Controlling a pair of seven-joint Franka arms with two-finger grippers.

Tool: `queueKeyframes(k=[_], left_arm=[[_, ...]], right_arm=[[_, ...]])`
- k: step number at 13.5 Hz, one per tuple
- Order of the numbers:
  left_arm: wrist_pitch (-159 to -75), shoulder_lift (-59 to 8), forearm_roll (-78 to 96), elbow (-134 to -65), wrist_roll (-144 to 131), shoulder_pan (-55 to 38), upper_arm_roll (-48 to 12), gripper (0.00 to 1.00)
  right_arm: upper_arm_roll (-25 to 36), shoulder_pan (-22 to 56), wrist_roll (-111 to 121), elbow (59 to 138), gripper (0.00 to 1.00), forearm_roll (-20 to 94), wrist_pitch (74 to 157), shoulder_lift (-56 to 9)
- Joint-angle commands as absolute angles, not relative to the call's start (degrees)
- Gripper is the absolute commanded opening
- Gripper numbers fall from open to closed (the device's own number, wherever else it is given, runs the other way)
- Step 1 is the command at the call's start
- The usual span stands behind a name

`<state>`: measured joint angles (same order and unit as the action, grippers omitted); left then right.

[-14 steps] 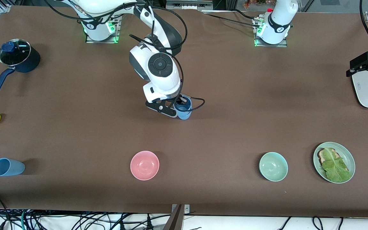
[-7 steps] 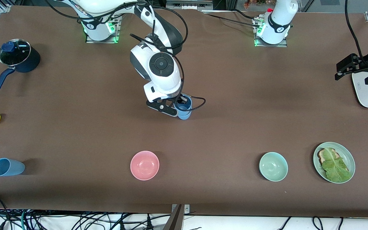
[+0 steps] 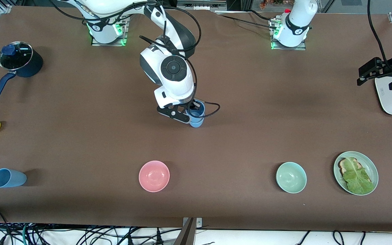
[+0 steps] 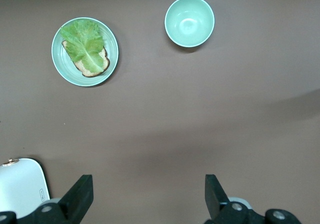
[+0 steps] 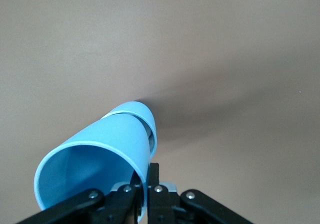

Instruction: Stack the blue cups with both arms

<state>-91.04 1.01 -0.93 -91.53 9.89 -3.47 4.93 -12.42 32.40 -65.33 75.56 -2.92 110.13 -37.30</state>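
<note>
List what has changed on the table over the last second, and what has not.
The left gripper, open, swung inward over the white appliance at the left arm's end of the table. The right gripper crept slightly toward that end too, staying shut on the rim of the upper blue cup, nested in another cup. The lying blue cup, bowls, plate, lemon and saucepan stayed put.

Even overhead light, no glare on the matte brown tabletop (image 3: 250,136). Soft short shadows fall beside objects toward the left arm's end, e.g. the pink bowl (image 3: 154,176). Front view sharp. Right wrist view: near cup rim (image 5: 95,169) slightly soft, broad diffuse shadow streak on the tabletop.
</note>
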Motion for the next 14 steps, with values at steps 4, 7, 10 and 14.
queueKeyframes(k=[4,7,10,14], left_arm=[[-91.5,1.1,-1.7,-90.8,12.1,-2.8,5.0,0.99],[-91.6,0.8,0.0,-90.6,11.0,-2.8,5.0,0.99],[-91.6,0.7,1.6,-90.6,9.2,-2.8,5.1,0.99],[-91.6,0.7,1.6,-90.6,5.4,-3.4,4.9,0.99]], right_arm=[[-12.4,32.9,-66.4,73.4,0.00,-3.9,109.8,-39.1],[-12.3,32.8,-66.4,73.3,0.40,-3.6,109.8,-39.2],[-12.1,32.7,-65.8,72.9,1.00,-4.0,110.0,-39.1],[-11.8,31.5,-61.5,71.2,1.00,-4.9,107.8,-38.2]])
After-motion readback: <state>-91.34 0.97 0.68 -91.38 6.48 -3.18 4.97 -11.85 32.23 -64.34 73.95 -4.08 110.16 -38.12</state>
